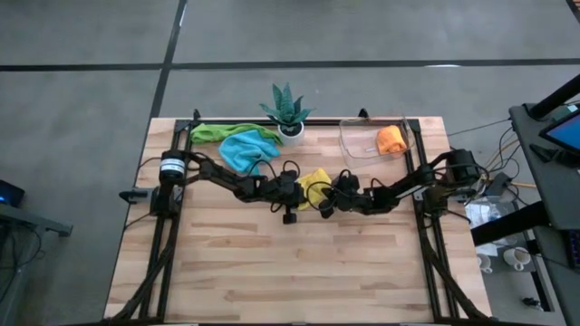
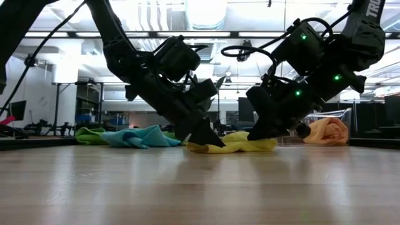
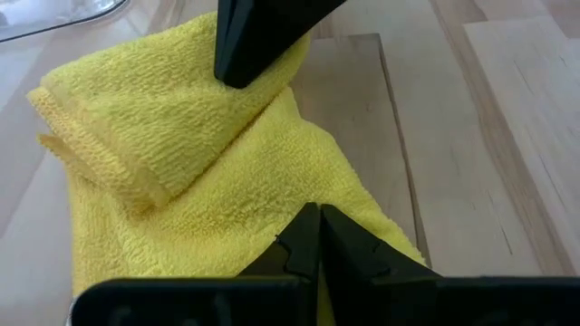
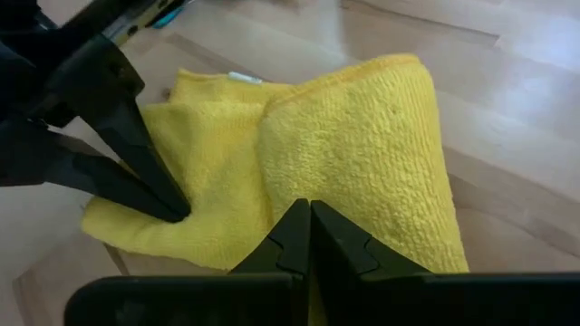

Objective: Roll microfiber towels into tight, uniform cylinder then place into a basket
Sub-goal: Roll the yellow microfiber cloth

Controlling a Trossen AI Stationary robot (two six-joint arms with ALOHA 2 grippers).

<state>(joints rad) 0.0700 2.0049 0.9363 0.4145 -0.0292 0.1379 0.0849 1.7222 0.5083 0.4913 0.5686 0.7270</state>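
Observation:
A yellow microfiber towel [image 1: 315, 184] lies crumpled at the table's middle, one part folded over into a thick lobe [image 4: 362, 136] on a flatter layer [image 3: 227, 226]. My left gripper [image 2: 214, 144] comes in from the table's left and my right gripper [image 2: 255, 135] from the right. Both are shut, with their tips down on this towel. A green towel [image 1: 217, 132] and a light blue towel [image 1: 246, 150] lie heaped at the far left. An orange towel [image 1: 391, 139] sits bunched inside the clear basket [image 1: 352, 145] at the far right. My left gripper presses its shut fingertips [image 4: 174, 210] on the towel's flat lower layer [image 4: 208, 222], near its edge. It slants down from the table's left. The towel lies on the table beneath it. Whether cloth is caught between the fingers, I cannot tell. My right gripper sets its shut fingertips [image 3: 237, 74] on the folded-over lobe [image 3: 208, 118] of the yellow towel, slanting down from the table's right. The lobe rests on the lower layer and the table. I cannot tell whether any cloth is pinched.
A green spiky plant in a white pot [image 1: 288, 116] stands at the far edge between the heaped towels and the basket. Bare wood [image 1: 290, 272] stretches toward the near edge. Black frame rails [image 1: 172, 226] run along both sides.

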